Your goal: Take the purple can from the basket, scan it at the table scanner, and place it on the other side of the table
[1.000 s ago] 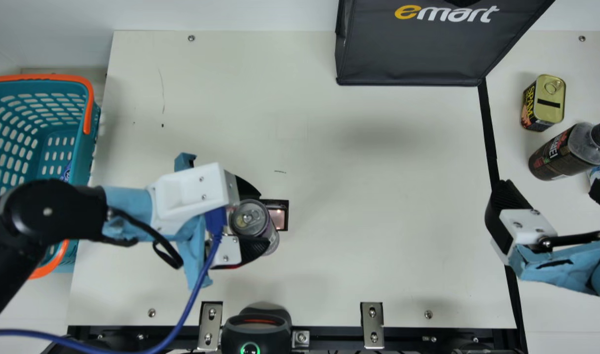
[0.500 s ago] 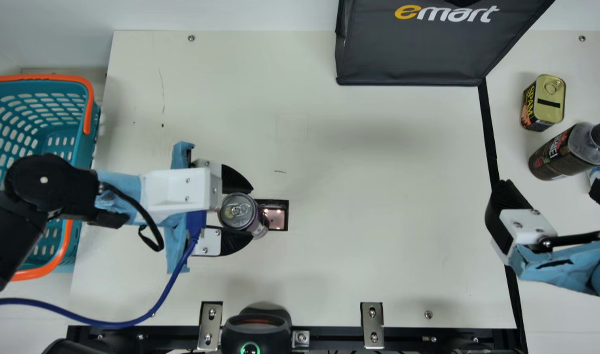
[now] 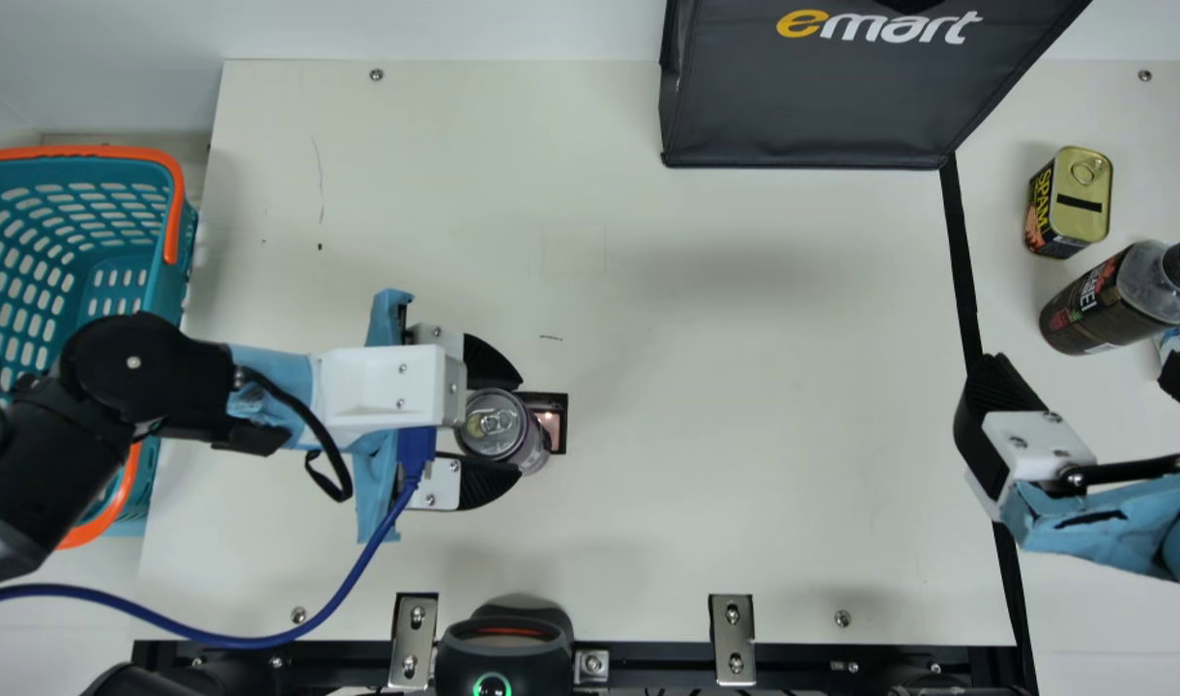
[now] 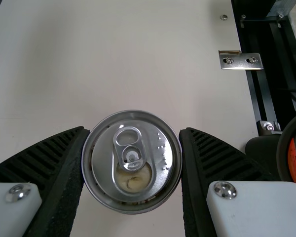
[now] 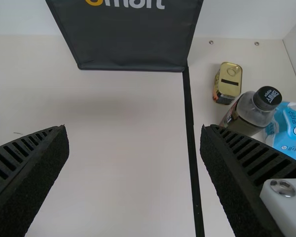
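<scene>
Done: your purple can (image 3: 494, 423) is out of the basket (image 3: 169, 290), which stands at the table's (image 3: 744, 503) left edge.
In hand: the scan, as far as you can judge; whether it has read, you cannot tell.
Left: carry the can past the black line (image 3: 960, 261) near the right edge, likely to the side with the tin (image 3: 1082, 198) and bottle (image 3: 1092, 304), and set it down.
Can: roughly upright, lid up, partly overlapping the lit scanner window (image 3: 553, 425) in your main view.
Left gripper (image 3: 522, 427): clasping the can between both fingers, its arm extending in over the left edge.
Right gripper (image 5: 133, 127): empty, fingers spread, near the right edge.
</scene>
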Robot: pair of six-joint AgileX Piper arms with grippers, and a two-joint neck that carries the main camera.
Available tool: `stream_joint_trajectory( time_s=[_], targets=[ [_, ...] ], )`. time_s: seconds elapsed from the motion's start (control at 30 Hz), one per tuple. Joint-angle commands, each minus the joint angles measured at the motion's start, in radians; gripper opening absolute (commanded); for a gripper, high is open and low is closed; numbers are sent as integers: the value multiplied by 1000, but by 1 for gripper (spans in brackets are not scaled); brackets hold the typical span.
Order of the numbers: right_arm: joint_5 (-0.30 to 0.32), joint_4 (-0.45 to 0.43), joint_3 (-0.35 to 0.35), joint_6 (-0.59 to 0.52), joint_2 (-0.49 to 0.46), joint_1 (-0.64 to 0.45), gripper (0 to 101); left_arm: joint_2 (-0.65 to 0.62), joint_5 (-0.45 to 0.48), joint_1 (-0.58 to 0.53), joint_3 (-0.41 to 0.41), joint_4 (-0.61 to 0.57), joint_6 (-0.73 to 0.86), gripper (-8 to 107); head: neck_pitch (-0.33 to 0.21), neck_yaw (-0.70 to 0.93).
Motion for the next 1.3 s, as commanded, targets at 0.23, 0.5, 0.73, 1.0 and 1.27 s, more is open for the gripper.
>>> stream_joint_trajectory(
  time_s=[0.23, 0.5, 0.73, 1.0, 1.27],
  targets=[
    [0, 0, 0, 0, 0, 0, 95, 17, -34, -21, 7, 4, -19, 35, -27, 2],
    [0, 0, 0, 0, 0, 0, 95, 27, -58, -34, 8, 13, -41, 62, -27, 2],
    [0, 0, 0, 0, 0, 0, 95, 30, -79, -48, 1, 40, -123, 86, -27, 2],
    [0, 0, 0, 0, 0, 0, 95, -25, -114, -43, -2, 75, -294, 90, -27, 2],
    [0, 0, 0, 0, 0, 0, 95, -137, -148, -20, 8, 99, -534, 90, -27, 2]
  ],
)
